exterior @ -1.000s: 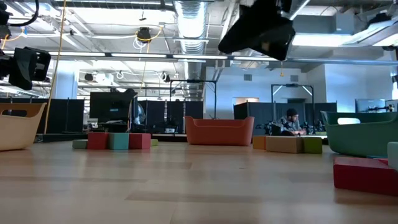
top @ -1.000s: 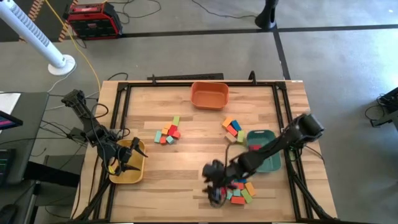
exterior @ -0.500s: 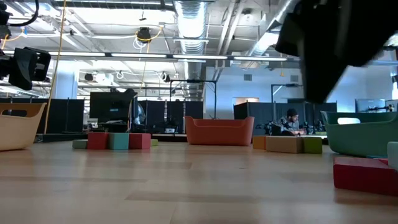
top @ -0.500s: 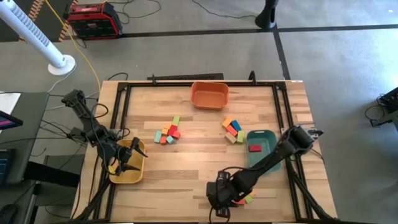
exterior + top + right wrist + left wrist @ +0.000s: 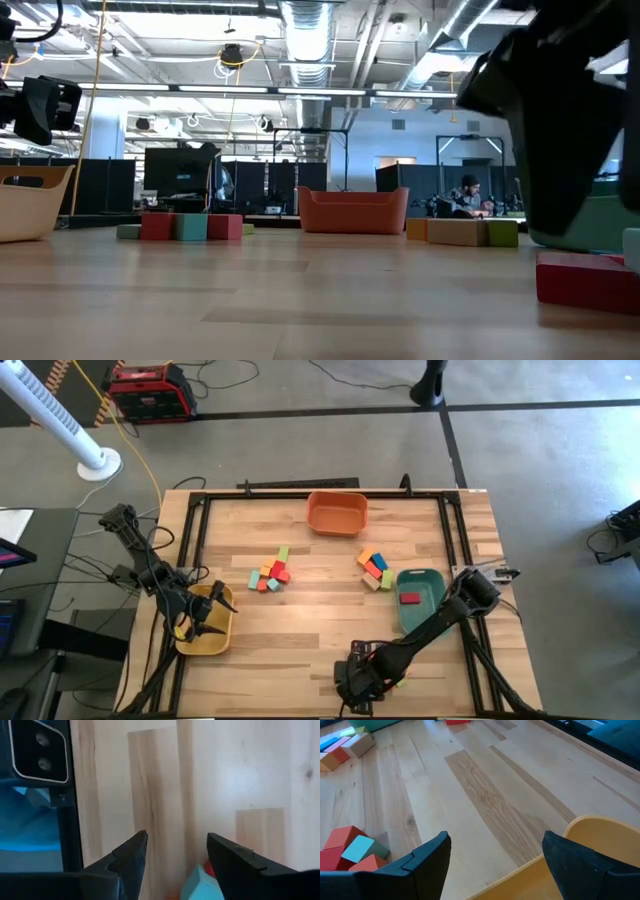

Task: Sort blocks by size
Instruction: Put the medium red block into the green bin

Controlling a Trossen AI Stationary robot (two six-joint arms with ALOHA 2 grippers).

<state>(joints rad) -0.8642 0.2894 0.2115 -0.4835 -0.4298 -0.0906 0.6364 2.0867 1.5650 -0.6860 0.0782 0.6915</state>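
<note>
- Jaws on your right gripper (image 5: pixel 172 862) stand part open with nothing between them; a light blue block (image 5: pixel 200 884) shows just past the tips, untouched as far as you can see.
- Your right gripper sits low at the near edge of the worktop (image 5: pixel 320 630), over the nearest heap of blocks, which the arm mostly hides from above.
- You are at the pick stage, by my reading: the next move calls for lowering squarely over one block, closing, then carrying it to the tray of its size.
- Other blocks lie in two clusters: a middle cluster (image 5: pixel 271 573) and another cluster (image 5: pixel 373 567) just beside the green tray (image 5: pixel 425 618).
- Your green tray holds one red block (image 5: pixel 409 598); the orange tray (image 5: pixel 336 513) at the far edge looks bare inside.
- Your left gripper (image 5: pixel 203 617) waits over the yellow tray (image 5: pixel 213 641), jaws wide apart and holding nothing; that tray looks empty.
</note>
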